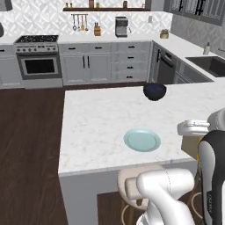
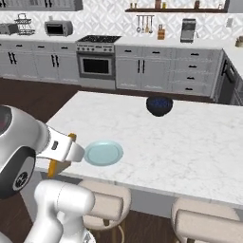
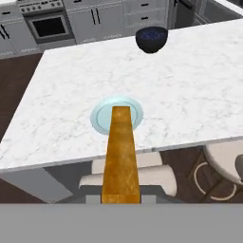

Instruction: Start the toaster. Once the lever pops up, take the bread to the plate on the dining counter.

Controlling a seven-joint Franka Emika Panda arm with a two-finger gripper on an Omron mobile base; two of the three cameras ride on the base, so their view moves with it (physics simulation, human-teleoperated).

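The gripper (image 3: 121, 198) is clenched on the bread (image 3: 121, 156), holding the slice edge-on so that in the hand view its golden-brown crust runs as a narrow strip straight ahead of the gripper. The gripper hangs off the near edge of the dining counter worktop (image 3: 190, 95), over the gap above the stools (image 3: 124, 174), and in the hand view the far end of the bread overlaps the plate (image 3: 100, 116), which lies ahead of the gripper, just inside that near edge. The bread does not touch the plate. Bare marble spreads beyond the plate and to both sides of it; the dark blue bowl (image 3: 151, 39) stands well ahead of the gripper, near the worktop's far edge and well apart from the plate. In the left base view the bread (image 1: 190, 145) shows as a tan patch beside the arm, mostly hidden by the white wrist; the plate (image 1: 142, 140) lies clear on the worktop (image 1: 96, 118). In the right base view the bread (image 2: 53, 167) is a thin orange sliver cut by the forearm, just beside the plate (image 2: 103, 153). The gripper's fingertips show on either side of the slice.
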